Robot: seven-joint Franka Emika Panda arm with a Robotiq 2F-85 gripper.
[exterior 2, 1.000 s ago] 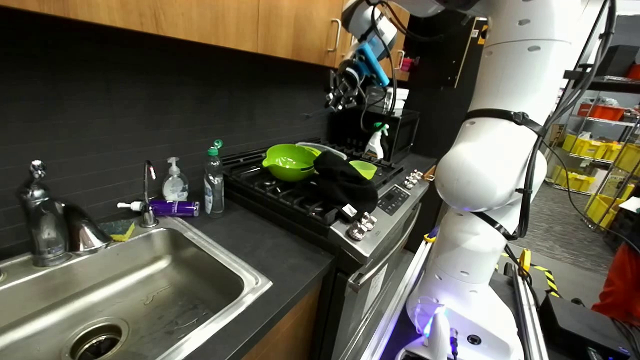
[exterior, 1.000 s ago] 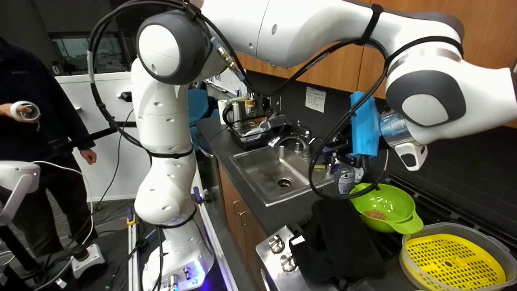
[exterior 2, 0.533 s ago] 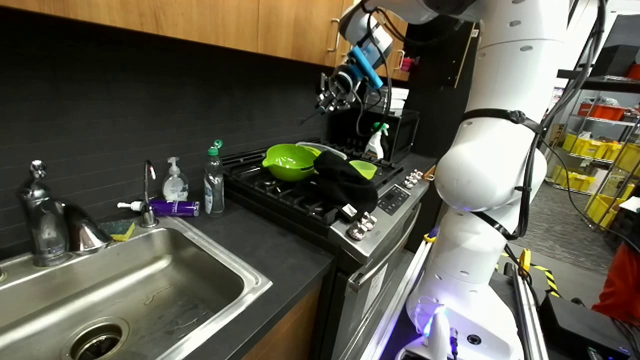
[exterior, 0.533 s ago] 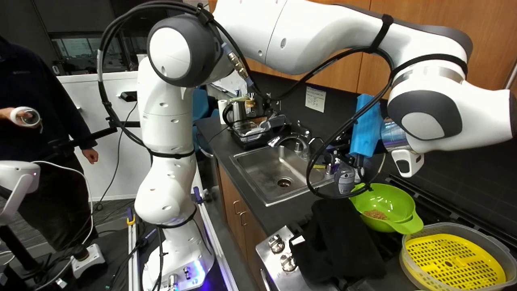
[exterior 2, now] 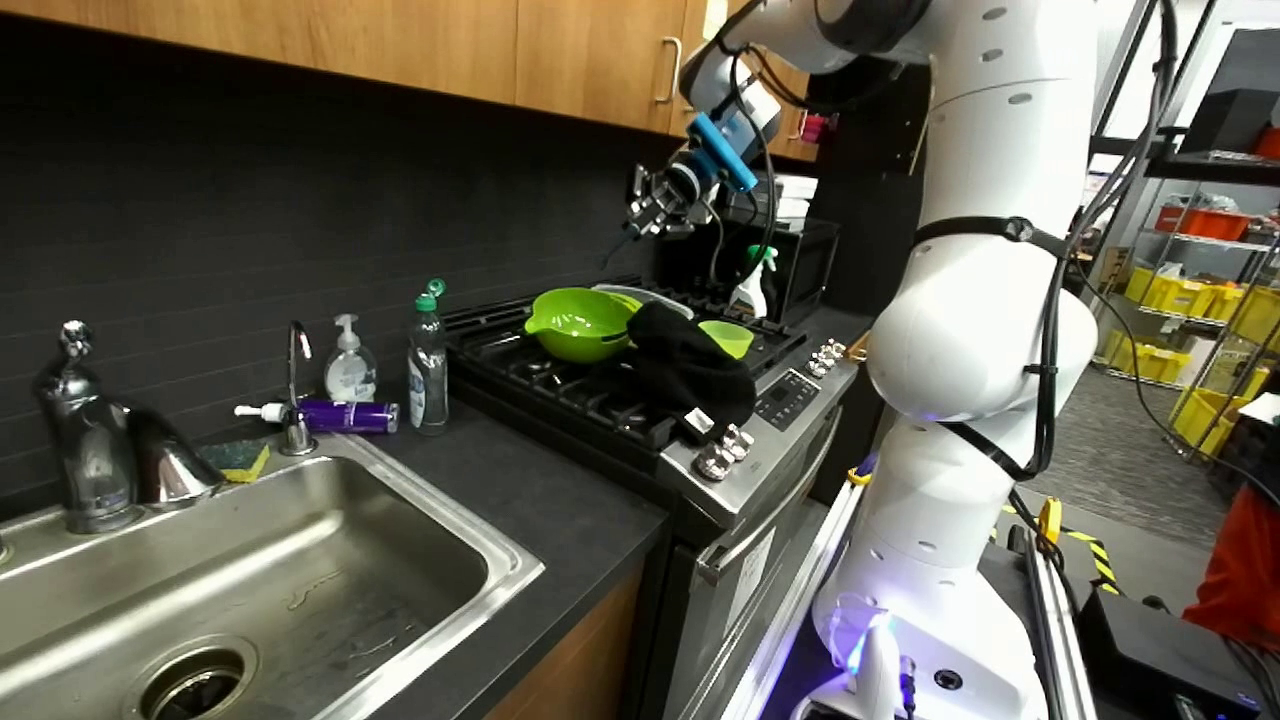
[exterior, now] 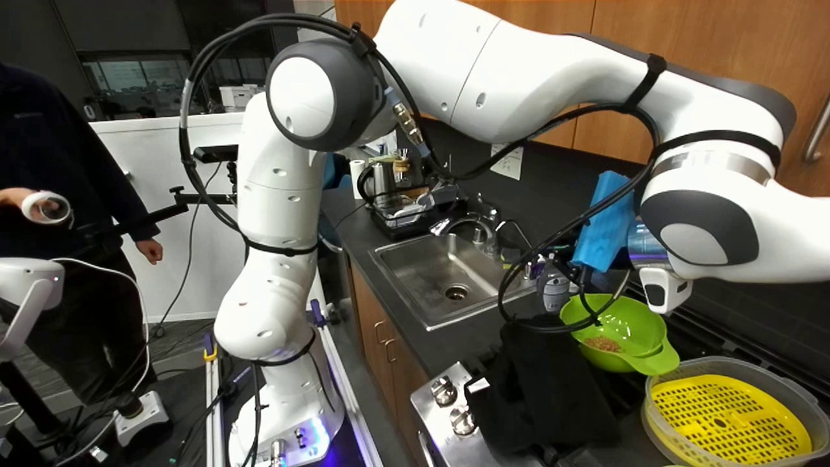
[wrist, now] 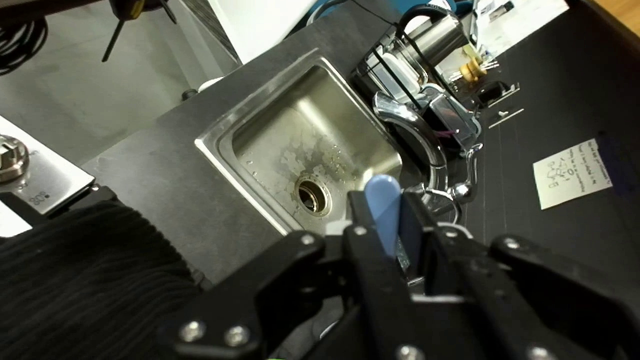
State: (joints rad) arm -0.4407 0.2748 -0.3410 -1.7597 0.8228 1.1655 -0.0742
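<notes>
while the arm (exterior: 545, 84) reaches out across the stove (exterior 2: 775, 450), its claw (wrist: 384, 202) is clamped on a blue stick (wrist: 385, 225), one finger pressed to each side. what sort of tool it is, i can't tell; one end is rounded and pokes up between the fingertips in the wrist view, and in an exterior view it shows as a thin dark length slanting downward. claw and stick hang in the air, higher than the green bowl (exterior 2: 580, 340); whether they're straight over it, i can't say. the bowl sits on the stove with brown grains (exterior: 603, 344) in its bottom. just beside it lie a rumpled black cloth (exterior 2: 690, 370) and a clear tub (exterior: 794, 392) with a yellow grate (exterior: 729, 412) inside. next to the stove, on the counter, stand a pump bottle (exterior 2: 350, 375) and a green-capped bottle (exterior 2: 428, 375), with a purple bottle (exterior 2: 345, 416) on its side by the sink (exterior 2: 515, 567). well apart from the counter stands a person (exterior: 65, 227) in dark clothes.
</notes>
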